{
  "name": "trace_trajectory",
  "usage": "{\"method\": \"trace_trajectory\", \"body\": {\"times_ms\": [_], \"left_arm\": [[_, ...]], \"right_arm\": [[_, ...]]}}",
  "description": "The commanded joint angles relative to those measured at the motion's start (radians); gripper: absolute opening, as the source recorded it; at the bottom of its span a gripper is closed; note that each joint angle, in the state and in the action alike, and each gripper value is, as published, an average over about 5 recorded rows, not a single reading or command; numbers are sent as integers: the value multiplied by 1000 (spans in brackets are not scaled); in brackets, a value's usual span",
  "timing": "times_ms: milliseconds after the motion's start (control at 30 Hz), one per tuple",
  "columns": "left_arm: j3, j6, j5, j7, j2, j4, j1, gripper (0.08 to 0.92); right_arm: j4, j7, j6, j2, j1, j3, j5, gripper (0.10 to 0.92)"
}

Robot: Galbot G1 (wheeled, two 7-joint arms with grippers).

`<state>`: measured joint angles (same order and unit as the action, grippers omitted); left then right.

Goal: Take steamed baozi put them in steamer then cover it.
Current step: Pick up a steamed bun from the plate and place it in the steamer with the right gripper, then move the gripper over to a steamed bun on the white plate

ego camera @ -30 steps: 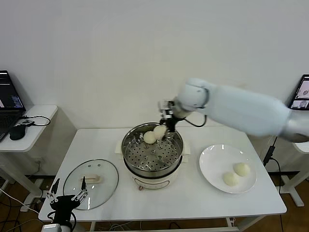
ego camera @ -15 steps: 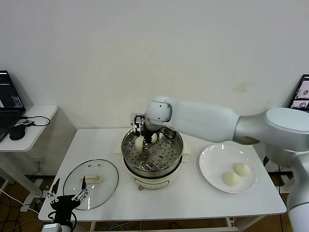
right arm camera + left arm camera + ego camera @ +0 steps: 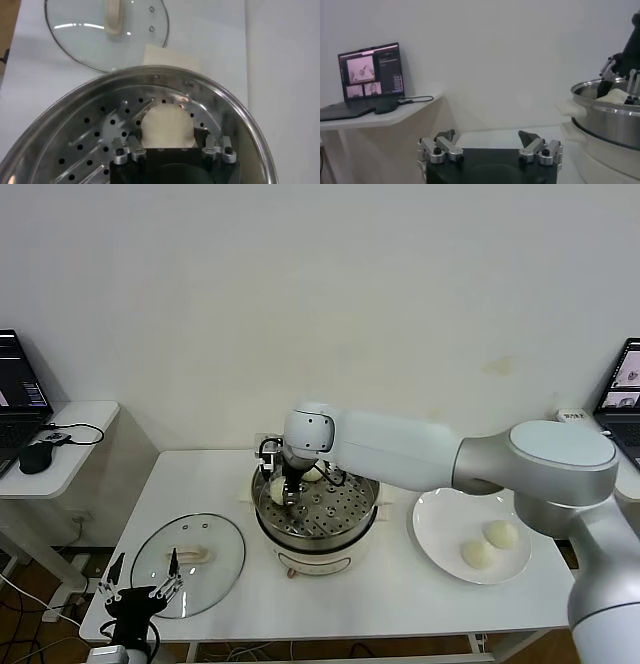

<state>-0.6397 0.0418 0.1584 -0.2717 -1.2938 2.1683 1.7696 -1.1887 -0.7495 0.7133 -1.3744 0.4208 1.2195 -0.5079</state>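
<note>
The steamer [image 3: 340, 529] stands mid-table, and my right gripper [image 3: 285, 487] reaches down into its left side. A baozi [image 3: 166, 122] lies on the perforated tray between that gripper's [image 3: 167, 142] spread fingers, which are open. A second baozi [image 3: 316, 474] sits in the pot just behind it. Two more baozi [image 3: 501, 534] [image 3: 478, 554] rest on the white plate [image 3: 432, 529] to the right. The glass cover [image 3: 215, 544] lies flat at the table's front left. My left gripper [image 3: 140, 579] is parked open at the front-left corner, empty [image 3: 486, 135].
A side table [image 3: 60, 474] with a laptop and a black mouse [image 3: 38, 456] stands off to the left. Another laptop [image 3: 625, 374] shows at the right edge. The pot's rim [image 3: 605, 112] rises to the left gripper's right.
My right arm carried a baozi from the pot's far right across to its left side and lowered it onto the tray. Its jaws have spread. The left arm stayed still.
</note>
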Motion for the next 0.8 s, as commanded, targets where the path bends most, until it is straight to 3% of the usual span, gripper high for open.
{"method": "trace_trajectory", "body": {"times_ms": [33,167,433,633,800], "left_arm": [[-1,0,0,0,0,4,2,823],[-2,1,1,0,-1,17,10,823],[7,5,-1,3,2,41,24,823],[9,5,-2,3,14,46,40,823],[12,5,-7,3,14,39,43,823]], "right_arm": [[-40,-79,0,43,47,-3,13,817],[-157,-221,-52,173,153,-3,83,822],[-389,-354,-186,536,260,38,192,823],[-513,-440,-328,842,204,35,358,823],[-542,-454,-384,985,40,-46,493,822]]}}
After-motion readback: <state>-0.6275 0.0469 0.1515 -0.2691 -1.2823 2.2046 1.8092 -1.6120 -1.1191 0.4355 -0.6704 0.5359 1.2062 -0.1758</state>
